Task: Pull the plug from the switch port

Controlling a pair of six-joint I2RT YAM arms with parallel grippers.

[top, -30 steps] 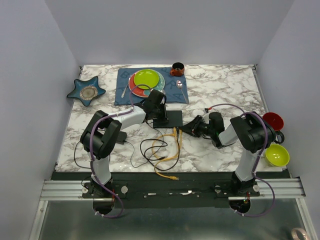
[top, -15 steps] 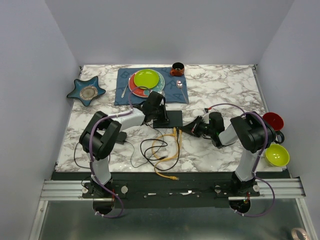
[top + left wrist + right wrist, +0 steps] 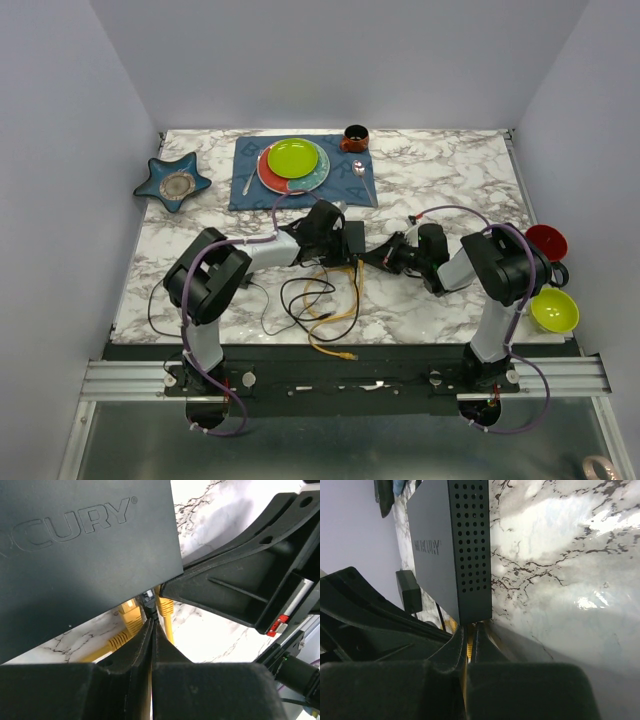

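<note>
**Plug gripped, not yet out of the switch**

The left gripper [image 3: 151, 622] has its fingers pressed flat together, with nothing seen between them. Its tips sit at the socket edge of the switch [image 3: 75, 555], in the gap between two yellow plugs. The box fills the view up and to the left of the tips.

The right gripper [image 3: 469, 641] is narrow, with a sliver of yellow showing in the slit. It looks to be pinching the plug [image 3: 164, 605] or the cable just behind it; the wrist view is too dark and close to say which. The corner of the switch stands directly ahead of its tips, touching or nearly so.

A second yellow plug [image 3: 131, 617] sits just left of the left gripper's tips, also in its socket.

Progress: approach and grasp appear done. Extraction is not done, since both yellow plugs butt against the socket edge with no gap visible.

What is left is a straight pull back from the box by the right gripper, with the box kept from sliding on the table [image 3: 555, 580]. In my judgement the left gripper is close enough to brace it.
</note>
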